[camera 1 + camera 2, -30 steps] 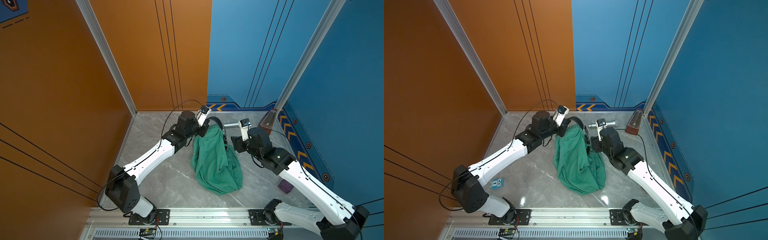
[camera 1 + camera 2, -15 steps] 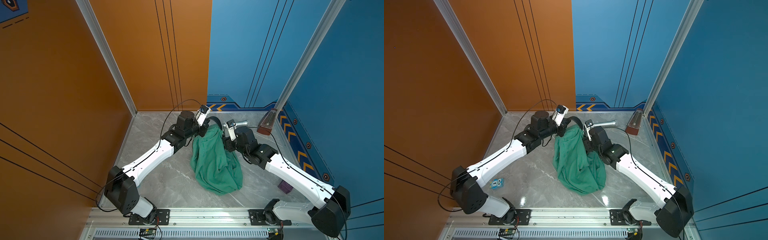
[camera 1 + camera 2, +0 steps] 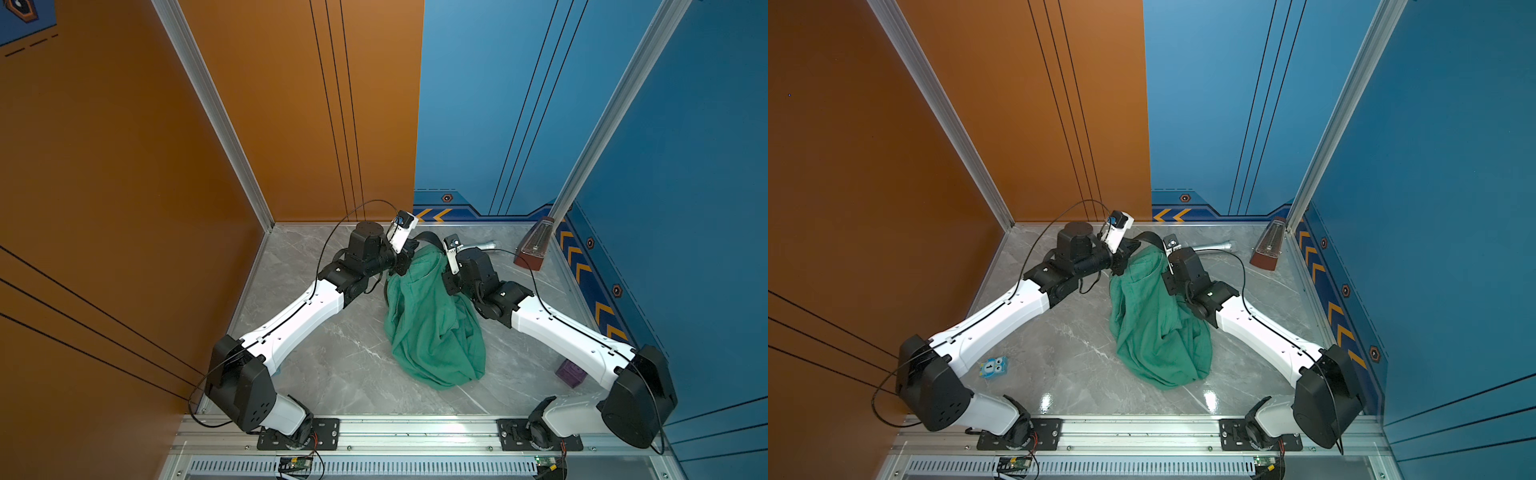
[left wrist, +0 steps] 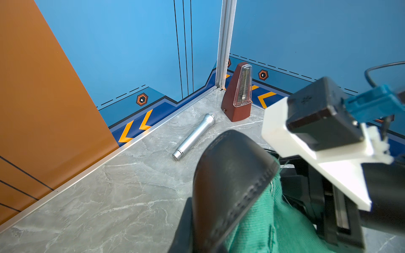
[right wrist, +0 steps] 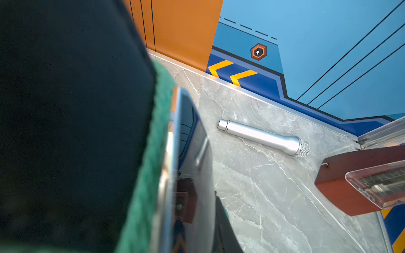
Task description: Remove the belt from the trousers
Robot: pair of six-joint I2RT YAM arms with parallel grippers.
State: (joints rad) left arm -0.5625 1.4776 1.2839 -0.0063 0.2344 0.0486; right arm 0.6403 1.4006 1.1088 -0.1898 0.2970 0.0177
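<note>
The green trousers [image 3: 432, 324] [image 3: 1158, 328] hang in a bunch from their waistband, their lower part heaped on the floor. The black belt [image 3: 426, 239] [image 4: 230, 175] arches over the waistband between the two grippers. My left gripper [image 3: 402, 266] [image 4: 208, 245] is shut on the belt and the green waistband [image 4: 263, 219], with one dark finger [image 4: 184, 223] against the strap. My right gripper [image 3: 446, 270] [image 5: 192, 236] is at the other end of the waistband. Its dark finger [image 5: 223, 230] presses against the shiny silver buckle [image 5: 188, 164], which lies next to the green cloth edge [image 5: 153, 164].
A silver microphone [image 3: 484, 246] [image 4: 195, 137] [image 5: 263, 137] lies near the back wall. A brown metronome [image 3: 536, 243] [image 4: 237, 94] stands in the back right corner. A purple cube [image 3: 571, 372] sits under the right arm, and a blue card [image 3: 993, 368] lies by the left arm.
My right arm swung left to the top of the trousers and its jaws closed around the buckle. The left arm and the trousers stayed put.
</note>
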